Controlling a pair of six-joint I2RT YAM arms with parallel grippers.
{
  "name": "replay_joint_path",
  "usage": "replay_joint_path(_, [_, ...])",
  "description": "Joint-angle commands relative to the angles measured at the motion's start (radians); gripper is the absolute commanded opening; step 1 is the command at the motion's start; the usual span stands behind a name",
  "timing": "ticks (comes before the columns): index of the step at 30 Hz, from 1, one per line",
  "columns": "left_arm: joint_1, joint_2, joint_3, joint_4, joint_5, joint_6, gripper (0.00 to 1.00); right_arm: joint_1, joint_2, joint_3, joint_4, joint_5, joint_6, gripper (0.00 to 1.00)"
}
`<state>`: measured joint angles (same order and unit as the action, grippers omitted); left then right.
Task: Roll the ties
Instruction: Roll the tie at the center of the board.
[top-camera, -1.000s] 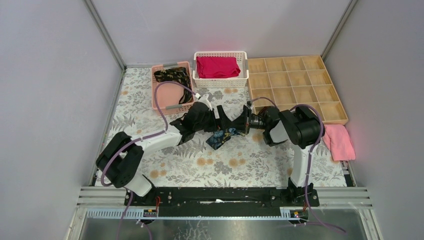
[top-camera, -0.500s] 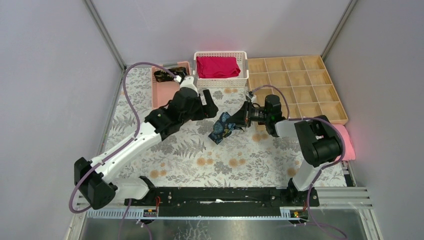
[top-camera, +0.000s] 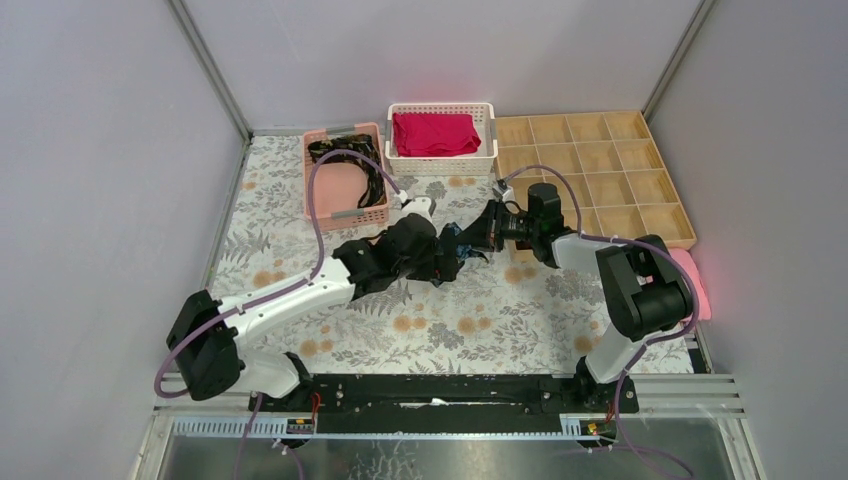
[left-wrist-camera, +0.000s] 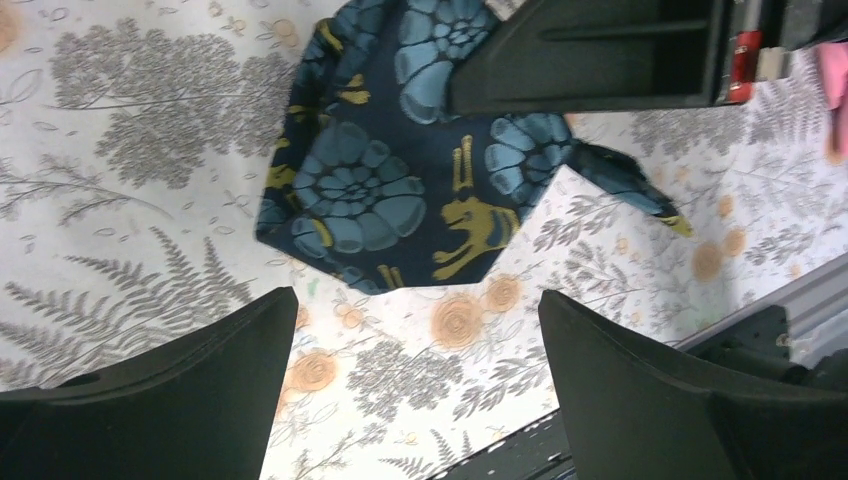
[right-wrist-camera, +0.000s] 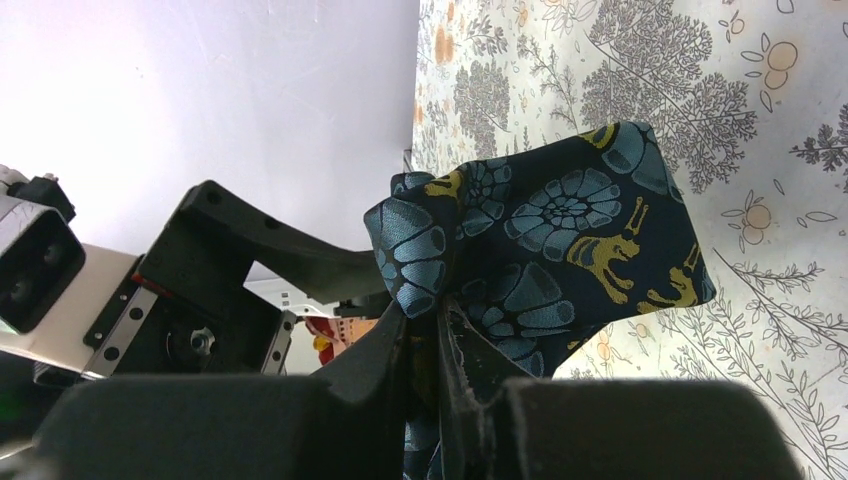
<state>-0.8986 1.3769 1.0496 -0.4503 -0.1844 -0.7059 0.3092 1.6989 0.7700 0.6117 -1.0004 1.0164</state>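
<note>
Above the floral-print table, right gripper pinching one bunched navy fabric tie with blue flowers, long axis slanting down-left! Left gripper spread wide beside it. More dark ties tangled in one pink basket, count unclear.

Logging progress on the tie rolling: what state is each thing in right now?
Right gripper: shut on the flowered tie.
Flowered tie: bunched up, not rolled.
Left gripper: open, holding nothing.
Ties in the pink basket: loose, not rolled.
Red cloth: folded, in the white basket.
Pink towel: lying flat.
</note>
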Motion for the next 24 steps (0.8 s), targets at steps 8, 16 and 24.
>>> replay_joint_path(8, [-0.022, -0.037, -0.159, 0.29, -0.128, -0.139, 0.99, 0.018, -0.007, -0.007, 0.256, -0.045, 0.166, 0.12])
replay_joint_path(16, [-0.021, -0.069, -0.194, 0.365, -0.225, -0.127, 0.99, 0.048, 0.077, -0.036, 0.555, -0.089, 0.39, 0.12])
replay_joint_path(24, [-0.023, -0.189, -0.22, 0.373, -0.133, -0.108, 0.99, 0.057, 0.097, -0.009, 0.515, -0.07, 0.374, 0.11])
